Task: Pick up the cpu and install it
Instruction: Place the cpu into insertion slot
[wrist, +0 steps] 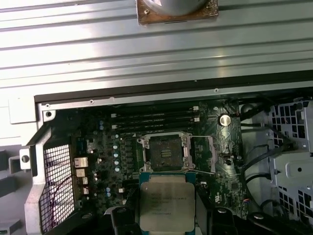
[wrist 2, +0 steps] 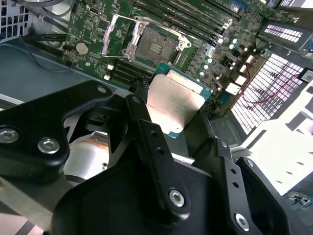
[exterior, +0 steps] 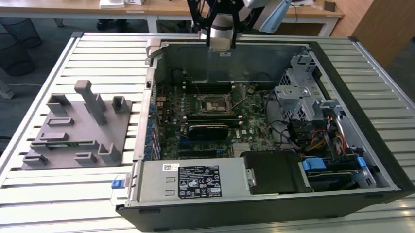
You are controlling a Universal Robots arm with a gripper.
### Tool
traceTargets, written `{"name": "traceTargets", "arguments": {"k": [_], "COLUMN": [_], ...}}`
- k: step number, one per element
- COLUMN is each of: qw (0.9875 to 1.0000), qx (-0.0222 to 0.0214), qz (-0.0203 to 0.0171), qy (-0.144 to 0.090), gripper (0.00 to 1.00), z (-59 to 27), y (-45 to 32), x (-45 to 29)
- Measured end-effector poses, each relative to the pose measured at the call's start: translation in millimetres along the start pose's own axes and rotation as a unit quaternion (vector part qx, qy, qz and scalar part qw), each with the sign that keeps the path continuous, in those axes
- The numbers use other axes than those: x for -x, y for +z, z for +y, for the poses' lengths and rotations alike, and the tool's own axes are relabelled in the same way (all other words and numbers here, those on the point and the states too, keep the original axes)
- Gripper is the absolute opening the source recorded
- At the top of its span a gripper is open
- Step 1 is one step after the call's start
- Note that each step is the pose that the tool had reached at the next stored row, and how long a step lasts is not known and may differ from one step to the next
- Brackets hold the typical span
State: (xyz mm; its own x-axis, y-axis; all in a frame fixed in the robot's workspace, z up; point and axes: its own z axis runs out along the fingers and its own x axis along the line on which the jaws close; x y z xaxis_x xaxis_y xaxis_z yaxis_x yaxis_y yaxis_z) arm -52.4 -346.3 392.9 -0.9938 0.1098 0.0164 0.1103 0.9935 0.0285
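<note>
Slatted metal table [exterior: 39,194]. At the exterior view's left a grey fixture block [exterior: 75,128] sits on it, with a thin green memory stick [exterior: 63,143] lying in a slot on its near side.

Middle to the exterior view's right: an open computer case [exterior: 259,206] lies on its side. The green motherboard [exterior: 194,121] faces up on the case floor. The socket [exterior: 212,105] is about mid-board, and in both wrist views it [wrist 2: 151,46] [wrist: 166,152] is uncovered, with its metal frame swung aside.

The gripper [exterior: 220,46] hangs over the far wall of the case, well above the board. In both wrist views the gripper [wrist 2: 173,122] [wrist: 168,218] has its jaws pinching the cpu [wrist 2: 173,105] [wrist: 166,203] by two opposite edges. A black finger [wrist 2: 146,132] [wrist: 122,220] is on either side and the silvery top plate shows between them. The cpu is in the air, apart from the socket and not seated. It sits roughly level in the first wrist view.

Near side of the case: a silver power supply [exterior: 188,180] with a black box [exterior: 275,171] just right of it. Further right are a metal drive cage [exterior: 298,92] and a bundle of coloured cables [exterior: 318,141] against the right wall.
</note>
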Motion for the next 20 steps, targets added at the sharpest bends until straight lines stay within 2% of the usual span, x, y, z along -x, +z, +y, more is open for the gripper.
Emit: {"name": "traceTargets", "arguments": {"k": [8,20], "qw": [1.0,0.9997], "qx": [-0.0005,-0.0076], "qz": [-0.0004,-0.0016], "qy": [0.007,0.022], "gripper": [0.54,0.54], "z": [0.0,-0.1], "y": [1.2,2.5], "x": [0.0,0.0]}}
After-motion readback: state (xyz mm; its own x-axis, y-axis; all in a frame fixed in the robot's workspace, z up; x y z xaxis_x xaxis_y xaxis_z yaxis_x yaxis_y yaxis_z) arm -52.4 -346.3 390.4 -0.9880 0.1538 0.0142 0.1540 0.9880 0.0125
